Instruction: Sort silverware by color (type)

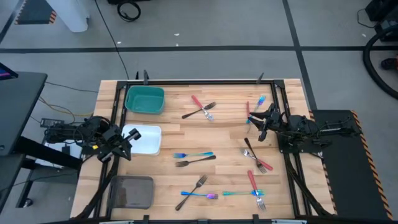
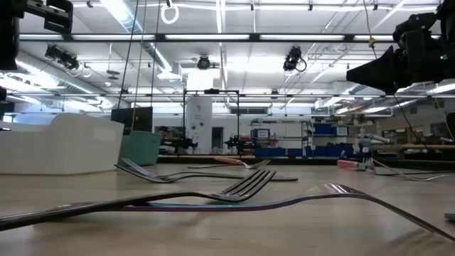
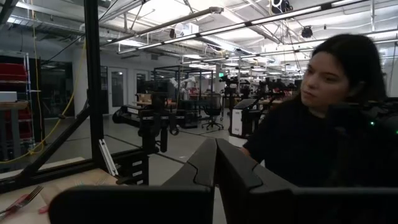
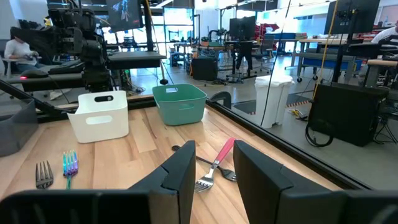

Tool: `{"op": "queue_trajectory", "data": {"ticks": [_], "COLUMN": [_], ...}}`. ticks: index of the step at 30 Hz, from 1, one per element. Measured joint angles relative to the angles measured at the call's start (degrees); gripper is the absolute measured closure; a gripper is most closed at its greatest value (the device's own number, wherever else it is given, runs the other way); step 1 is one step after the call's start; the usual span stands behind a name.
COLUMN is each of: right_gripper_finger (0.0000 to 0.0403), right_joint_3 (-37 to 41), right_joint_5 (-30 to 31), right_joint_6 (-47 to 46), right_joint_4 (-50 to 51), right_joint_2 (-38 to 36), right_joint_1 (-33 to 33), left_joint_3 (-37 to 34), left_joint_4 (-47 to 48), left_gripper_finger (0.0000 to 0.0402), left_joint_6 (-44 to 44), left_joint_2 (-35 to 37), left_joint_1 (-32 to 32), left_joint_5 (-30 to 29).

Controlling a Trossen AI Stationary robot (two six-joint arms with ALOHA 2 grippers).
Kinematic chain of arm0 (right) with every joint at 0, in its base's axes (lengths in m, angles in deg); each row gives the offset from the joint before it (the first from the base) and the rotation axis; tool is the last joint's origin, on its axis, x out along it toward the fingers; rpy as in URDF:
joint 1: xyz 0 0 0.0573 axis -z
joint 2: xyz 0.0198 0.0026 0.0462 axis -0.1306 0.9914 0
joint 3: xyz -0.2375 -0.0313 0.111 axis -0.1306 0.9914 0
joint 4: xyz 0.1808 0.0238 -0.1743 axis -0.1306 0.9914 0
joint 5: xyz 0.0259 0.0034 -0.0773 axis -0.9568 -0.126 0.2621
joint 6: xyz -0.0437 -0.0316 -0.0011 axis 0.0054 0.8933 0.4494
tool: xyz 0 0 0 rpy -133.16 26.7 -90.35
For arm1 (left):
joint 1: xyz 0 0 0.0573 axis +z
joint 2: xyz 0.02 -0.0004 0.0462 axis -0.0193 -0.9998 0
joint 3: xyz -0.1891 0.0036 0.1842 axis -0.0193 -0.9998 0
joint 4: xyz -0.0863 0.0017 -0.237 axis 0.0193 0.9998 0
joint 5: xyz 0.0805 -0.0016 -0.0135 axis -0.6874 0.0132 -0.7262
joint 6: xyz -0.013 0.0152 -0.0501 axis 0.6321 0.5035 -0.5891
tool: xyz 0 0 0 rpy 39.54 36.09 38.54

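Left gripper [image 1: 126, 147] is waiting clenched, empty, beside the white rectangular plastic tray [image 1: 144, 140]; right gripper [image 1: 258, 124] is hovering released, holding nothing, above the light wooden table [image 1: 224, 134], near a red-handled metal fork [image 4: 214, 165].

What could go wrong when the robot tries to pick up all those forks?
Many forks lie crossed, like the red and dark pair near the teal tray, so grabbing one may drag its partner along. The open right gripper hovers beside a red and blue pair; a nudge might shift them.
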Motion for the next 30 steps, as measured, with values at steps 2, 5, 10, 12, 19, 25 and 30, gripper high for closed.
{"op": "queue_trajectory", "data": {"ticks": [2, 5, 10, 12, 19, 25, 30], "right_gripper_finger": [0.0285, 0.0285, 0.0285, 0.0285, 0.0285, 0.0285, 0.0285], "right_joint_3": [0.02, 0.02, 0.0, 0.01, 0.0, 0.01, 0.02], "right_joint_5": [0.0, 0.0, 0.0, 0.0, 0.0, 0.0, 0.0], "right_joint_6": [0.0, 0.0, 0.0, 0.0, 0.0, 6.01, 6.99], "right_joint_4": [0.01, -0.01, -0.01, 0.0, -0.01, -0.01, -0.54], "right_joint_2": [0.0, 0.0, 0.0, 0.0, 0.0, 0.0, 0.0], "right_joint_1": [-0.02, -0.02, 0.0, -0.01, 0.0, 0.0, 0.0], "left_joint_3": [-0.01, 0.0, 0.0, 0.0, -0.01, 0.0, -0.01], "left_joint_4": [0.0, -0.01, -0.01, -0.02, 0.0, -0.02, -0.01], "left_gripper_finger": [0.0381, 0.0381, 0.0381, 0.0381, 0.0381, 0.0381, 0.0381], "left_joint_6": [0.0, 0.0, 0.0, 0.0, 0.0, 0.0, 0.0], "left_joint_2": [0.0, 0.0, 0.01, 0.0, 0.01, 0.0, 0.01], "left_joint_1": [0.0, 0.0, 0.0, 0.0, 0.0, 0.0, 0.0], "left_joint_5": [-0.02, -0.02, -0.01, -0.02, -0.01, -0.02, -0.02]}}
